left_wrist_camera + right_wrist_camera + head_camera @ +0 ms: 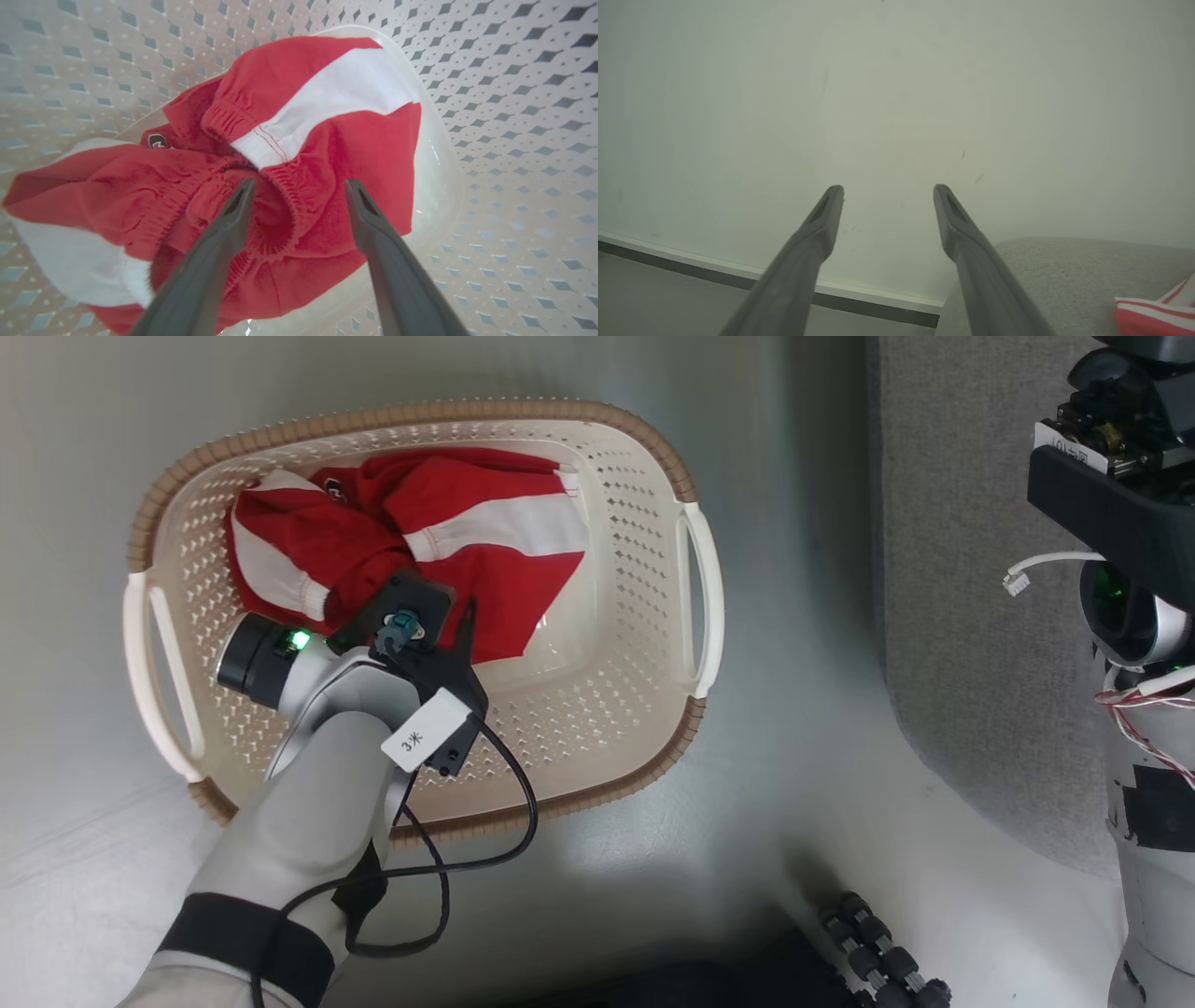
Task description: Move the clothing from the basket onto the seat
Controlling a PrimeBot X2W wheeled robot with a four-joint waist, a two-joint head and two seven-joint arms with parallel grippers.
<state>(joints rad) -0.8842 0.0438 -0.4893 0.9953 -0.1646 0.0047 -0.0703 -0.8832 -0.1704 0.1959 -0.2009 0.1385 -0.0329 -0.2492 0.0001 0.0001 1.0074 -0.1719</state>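
Left wrist view: we hold our left gripper [300,186] spread, its tips straddling the crumpled red white-banded clothing [280,70] directly ahead.

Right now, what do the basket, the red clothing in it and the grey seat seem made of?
The basket looks like moulded plastic, cream, slightly glossy, with diamond perforations; its ribbed brown rim perhaps plastic too. The clothing: probably soft knit fabric, matte red with white bands, gathered elastic hems, visible stitching. The seat: grey woven upholstery, by its fine matte texture.
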